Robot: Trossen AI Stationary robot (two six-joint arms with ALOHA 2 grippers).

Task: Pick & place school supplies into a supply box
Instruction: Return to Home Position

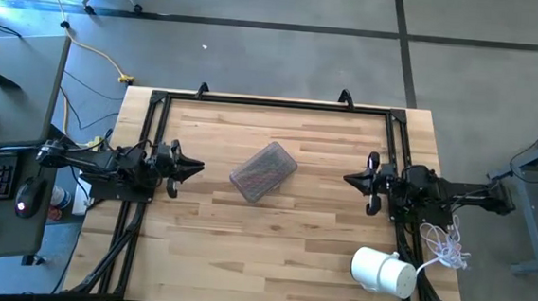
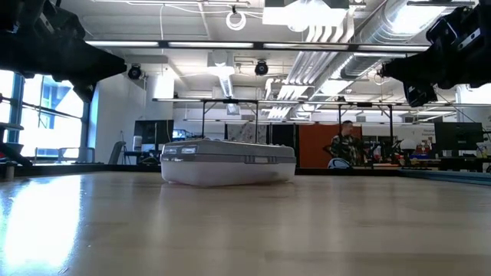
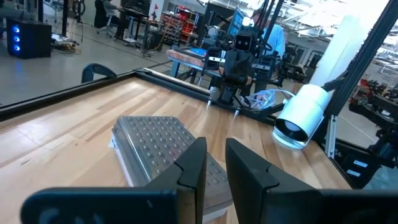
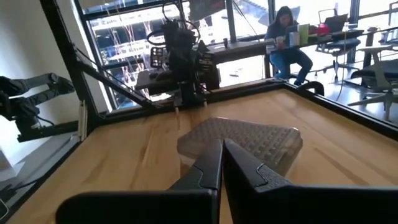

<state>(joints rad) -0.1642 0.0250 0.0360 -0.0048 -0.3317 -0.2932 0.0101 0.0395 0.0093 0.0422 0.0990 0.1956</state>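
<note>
The supply box (image 1: 263, 171) is a clear case with a ribbed greyish lid, closed. It lies flat and askew at the table's middle, and shows in the low view (image 2: 228, 162) and both wrist views (image 3: 155, 146) (image 4: 249, 140). No pens, pencils, markers or scissors show outside it; what it holds cannot be made out. My left gripper (image 1: 198, 168) hovers left of the box, its fingers (image 3: 214, 163) shut but for a narrow slit. My right gripper (image 1: 348, 180) hovers right of the box, shut (image 4: 222, 149). Both point at the box and touch nothing.
A white cylinder (image 1: 381, 270) lies on its side near the table's near right corner, with a white cord (image 1: 448, 244) beside it at the right edge. A black frame (image 1: 272, 101) runs along the far edge and both sides. A person (image 4: 287, 37) sits beyond the table.
</note>
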